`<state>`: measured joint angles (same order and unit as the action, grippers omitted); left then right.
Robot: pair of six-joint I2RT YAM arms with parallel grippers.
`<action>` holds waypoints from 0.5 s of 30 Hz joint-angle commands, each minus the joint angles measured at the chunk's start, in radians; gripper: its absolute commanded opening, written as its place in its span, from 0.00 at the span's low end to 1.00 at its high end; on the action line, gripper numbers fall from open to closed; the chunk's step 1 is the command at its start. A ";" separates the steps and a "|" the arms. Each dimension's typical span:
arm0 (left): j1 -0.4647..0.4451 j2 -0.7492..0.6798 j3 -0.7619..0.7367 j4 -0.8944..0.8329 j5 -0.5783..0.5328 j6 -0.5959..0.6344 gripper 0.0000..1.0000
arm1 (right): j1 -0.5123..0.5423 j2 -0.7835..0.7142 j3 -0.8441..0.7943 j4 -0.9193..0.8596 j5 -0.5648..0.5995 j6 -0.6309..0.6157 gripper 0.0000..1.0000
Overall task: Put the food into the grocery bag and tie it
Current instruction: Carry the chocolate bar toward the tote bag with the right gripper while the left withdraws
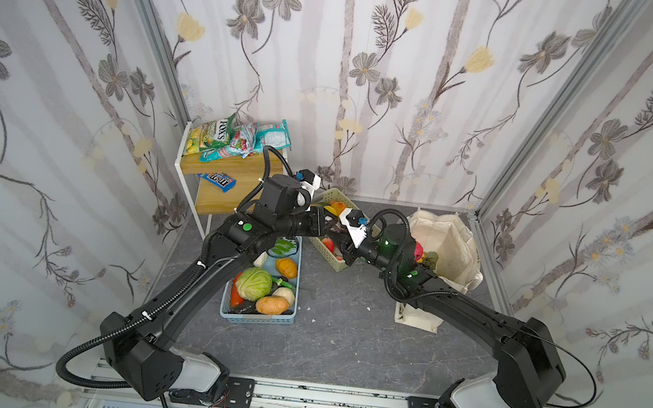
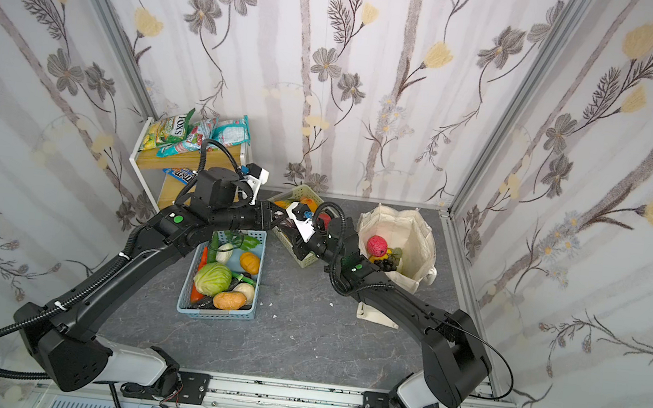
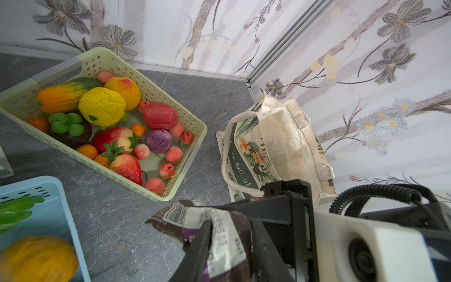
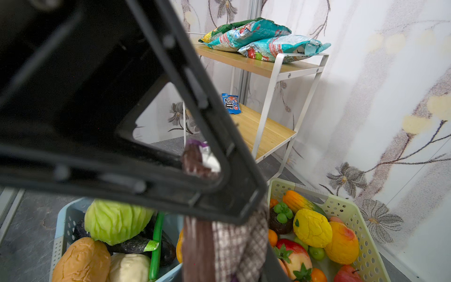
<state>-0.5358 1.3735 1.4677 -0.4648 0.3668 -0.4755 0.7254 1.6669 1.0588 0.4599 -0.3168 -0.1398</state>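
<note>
- L end effector (image 3: pixel 227 249) clamps brown bar wrapper (image 3: pixel 219 219), aloft over beige perforated plastic basket (image 1: pixel 334 264), by desk (image 1: pixel 343 332) far edge.
- R end effector (image 1: pixel 343 242) at wrapper; grip can't tell.
- Far-right desk corner: cream canvas grocery bag (image 1: pixel 451 236).

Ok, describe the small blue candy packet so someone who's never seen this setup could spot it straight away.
Find the white-framed wooden shelf rack in the back left corner. On its lower board lies the blue packet, alone. The larger green and teal packets are all piled on the top board.
</note>
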 commanded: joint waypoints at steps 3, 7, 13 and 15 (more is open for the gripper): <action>0.002 0.001 0.002 0.035 -0.032 -0.026 0.56 | 0.001 -0.016 -0.010 0.018 -0.026 0.014 0.24; 0.005 -0.003 0.003 0.027 -0.106 -0.028 0.72 | -0.002 -0.025 -0.015 0.000 -0.017 0.038 0.22; 0.045 -0.017 0.017 0.018 -0.279 -0.044 0.82 | -0.017 -0.046 -0.019 -0.028 0.016 0.067 0.22; 0.068 -0.014 0.022 0.015 -0.294 -0.052 0.83 | -0.026 -0.058 -0.014 -0.046 0.017 0.079 0.22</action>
<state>-0.4862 1.3636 1.4784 -0.4599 0.1570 -0.5087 0.7078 1.6234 1.0359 0.4248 -0.3122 -0.0818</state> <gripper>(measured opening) 0.829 0.220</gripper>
